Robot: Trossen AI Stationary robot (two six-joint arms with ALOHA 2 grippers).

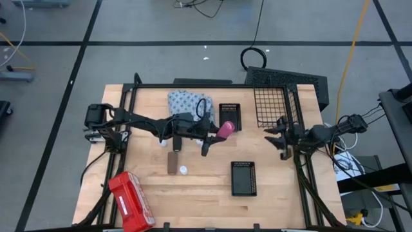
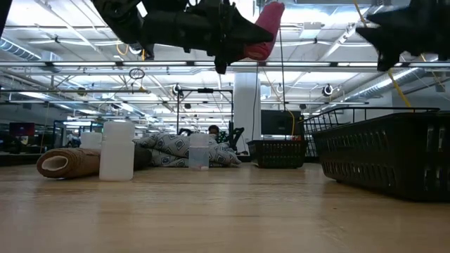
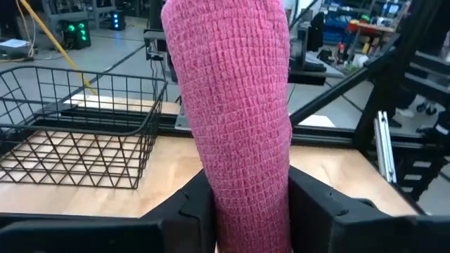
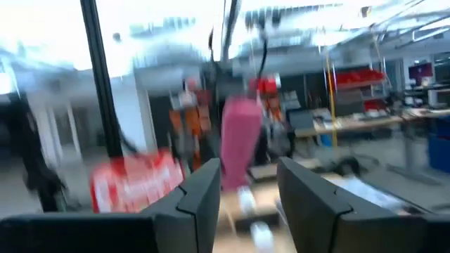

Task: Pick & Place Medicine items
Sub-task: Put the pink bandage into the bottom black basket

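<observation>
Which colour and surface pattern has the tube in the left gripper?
Pink-red tube, with a fine woven grid texture; left wrist view shows it best.

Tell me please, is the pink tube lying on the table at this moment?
No, the left claw holds the pink tube clamped high above the table.

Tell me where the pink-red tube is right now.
The pink-red tube is held off the table in the left gripper near mid-table, just beside the small black basket next to the patterned cloth.

Pink tube aloft (tool-held)
</observation>
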